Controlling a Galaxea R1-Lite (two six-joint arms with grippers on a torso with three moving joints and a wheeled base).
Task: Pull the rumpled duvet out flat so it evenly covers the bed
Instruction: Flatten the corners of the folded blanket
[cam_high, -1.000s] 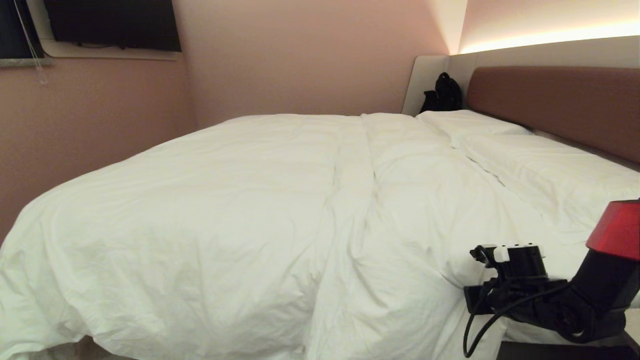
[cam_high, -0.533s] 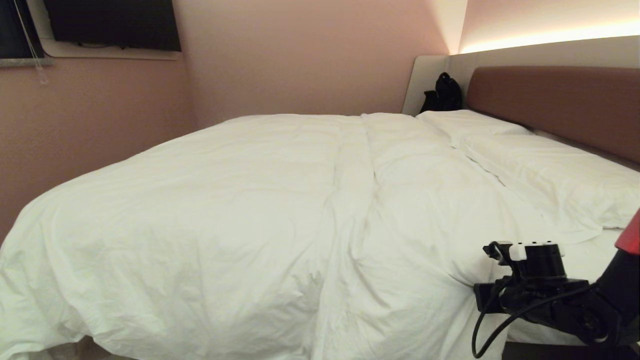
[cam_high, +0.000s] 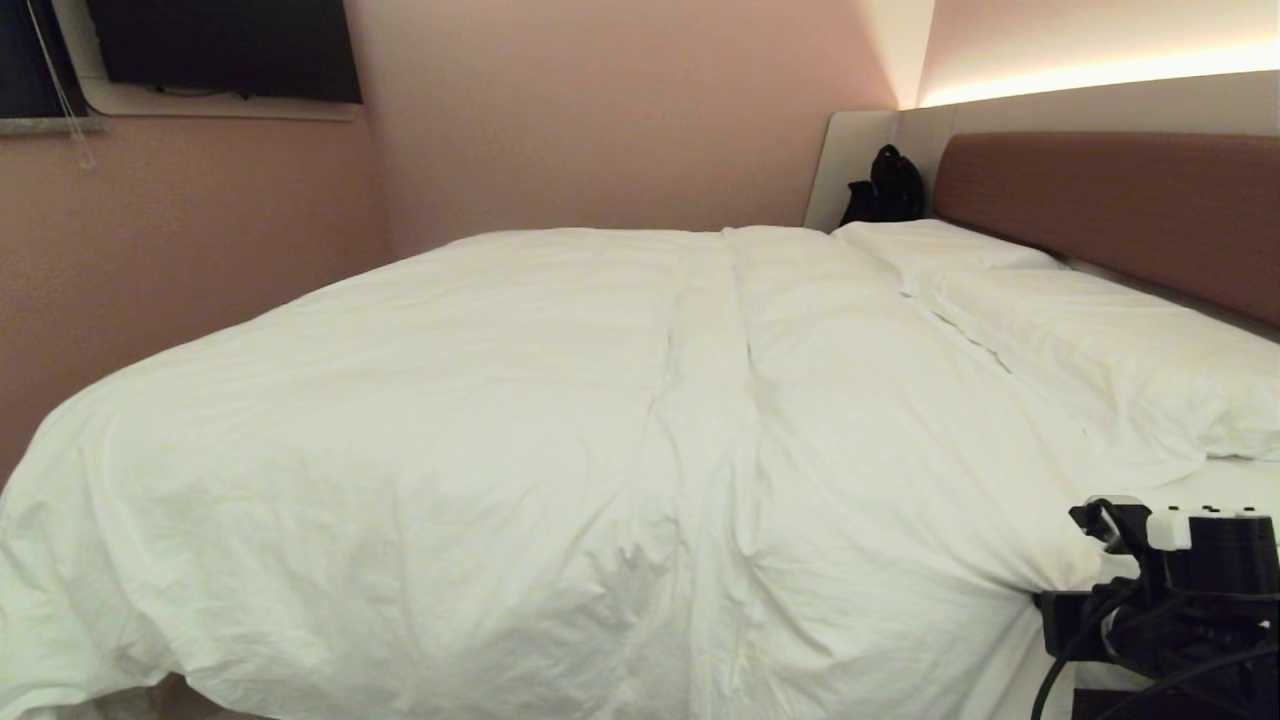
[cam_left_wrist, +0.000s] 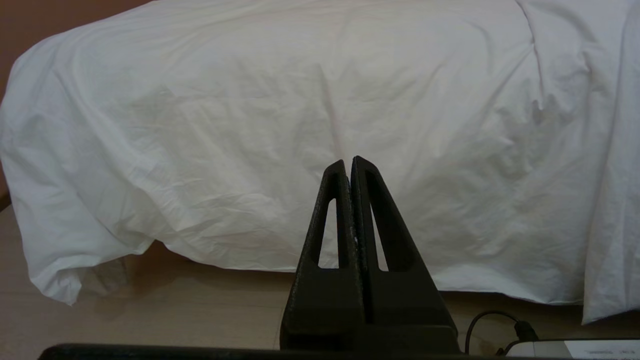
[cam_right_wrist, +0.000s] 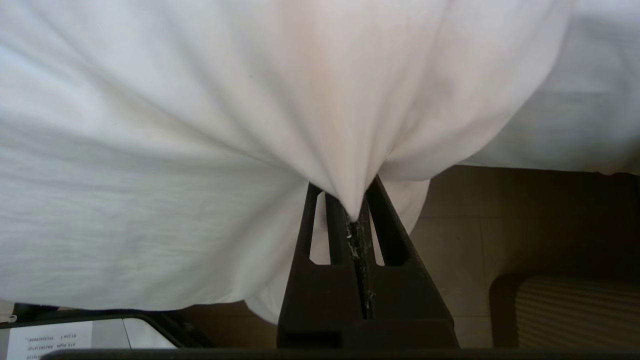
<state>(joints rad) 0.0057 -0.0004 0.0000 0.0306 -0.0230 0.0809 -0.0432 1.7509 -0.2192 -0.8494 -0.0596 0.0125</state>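
Note:
The white puffy duvet (cam_high: 560, 420) lies over most of the bed (cam_high: 1100, 200), with a long fold running down its middle. Its near edge hangs over the bed's side toward the floor (cam_left_wrist: 300, 100). My right gripper (cam_right_wrist: 352, 212) is shut on a pinched tip of the duvet (cam_right_wrist: 200, 125), which fans out taut from the fingers. In the head view only the right arm's wrist (cam_high: 1180, 590) shows, at the bottom right beside the duvet's corner. My left gripper (cam_left_wrist: 348, 162) is shut and empty, held short of the hanging duvet edge.
Two white pillows (cam_high: 1100, 340) lie along the brown headboard, and a strip of bare mattress sheet (cam_high: 1230, 480) shows near the right arm. A black bag (cam_high: 885, 185) sits in the far corner. Pink walls close the far side. Beige floor (cam_left_wrist: 150, 310) runs below the bed.
My right arm has moved right and down in the head view, still gripping the duvet. The duvet's near right corner followed it and the fabric there looks smoother. The left arm stayed still.

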